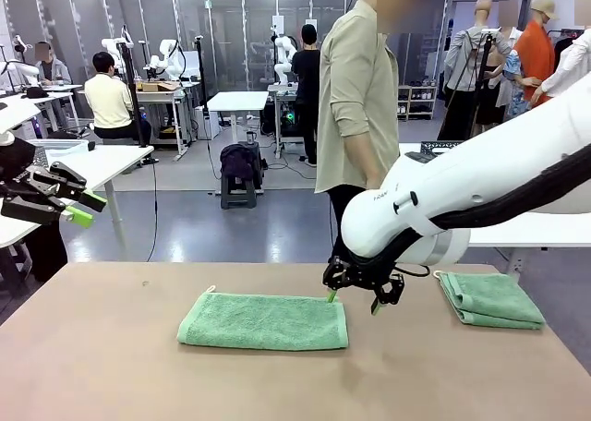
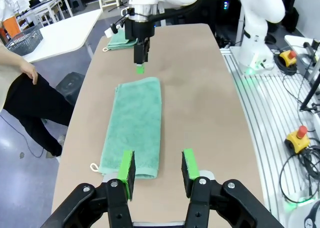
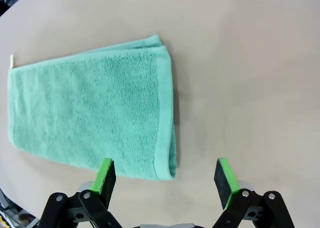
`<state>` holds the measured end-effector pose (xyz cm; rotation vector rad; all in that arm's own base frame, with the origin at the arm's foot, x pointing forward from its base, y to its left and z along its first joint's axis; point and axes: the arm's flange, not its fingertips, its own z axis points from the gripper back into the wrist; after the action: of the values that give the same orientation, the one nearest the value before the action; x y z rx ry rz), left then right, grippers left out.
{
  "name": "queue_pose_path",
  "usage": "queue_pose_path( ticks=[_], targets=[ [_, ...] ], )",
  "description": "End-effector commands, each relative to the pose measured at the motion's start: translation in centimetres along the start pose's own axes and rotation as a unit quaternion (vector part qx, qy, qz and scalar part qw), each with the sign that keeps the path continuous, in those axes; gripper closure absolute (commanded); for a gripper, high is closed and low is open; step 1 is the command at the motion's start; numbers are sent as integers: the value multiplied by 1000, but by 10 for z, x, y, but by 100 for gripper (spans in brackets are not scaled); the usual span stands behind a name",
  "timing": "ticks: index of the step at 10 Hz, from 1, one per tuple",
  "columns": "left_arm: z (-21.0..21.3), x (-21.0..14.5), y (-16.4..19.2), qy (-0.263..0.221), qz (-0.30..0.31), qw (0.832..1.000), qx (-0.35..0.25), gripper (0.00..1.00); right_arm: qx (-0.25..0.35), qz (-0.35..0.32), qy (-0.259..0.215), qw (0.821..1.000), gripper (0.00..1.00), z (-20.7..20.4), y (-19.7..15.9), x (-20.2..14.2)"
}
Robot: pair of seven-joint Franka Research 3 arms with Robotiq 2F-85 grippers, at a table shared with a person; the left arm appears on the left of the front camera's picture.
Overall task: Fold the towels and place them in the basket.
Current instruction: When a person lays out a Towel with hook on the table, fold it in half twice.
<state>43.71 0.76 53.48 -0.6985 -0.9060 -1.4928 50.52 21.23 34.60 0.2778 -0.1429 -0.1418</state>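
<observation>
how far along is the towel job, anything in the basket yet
Done: one towel lies folded small at the table's right end, and the middle towel is folded flat. In hand: nothing; the right gripper hangs open at the middle towel's end, the left gripper open and empty. Left: both towels are on the table, not in the basket on the side table.
</observation>
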Motion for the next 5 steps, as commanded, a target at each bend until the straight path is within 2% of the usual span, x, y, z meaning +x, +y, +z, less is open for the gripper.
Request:
queue_pose_path(
  ticks=[1,5],
  targets=[
    [0,2,0,-5,-4,1000,3,50,-9,-22,-9,1000,0,-15,14,17],
    [0,2,0,-5,-4,1000,3,50,-47,-23,-11,999,0,-47,19,28]
  ],
)
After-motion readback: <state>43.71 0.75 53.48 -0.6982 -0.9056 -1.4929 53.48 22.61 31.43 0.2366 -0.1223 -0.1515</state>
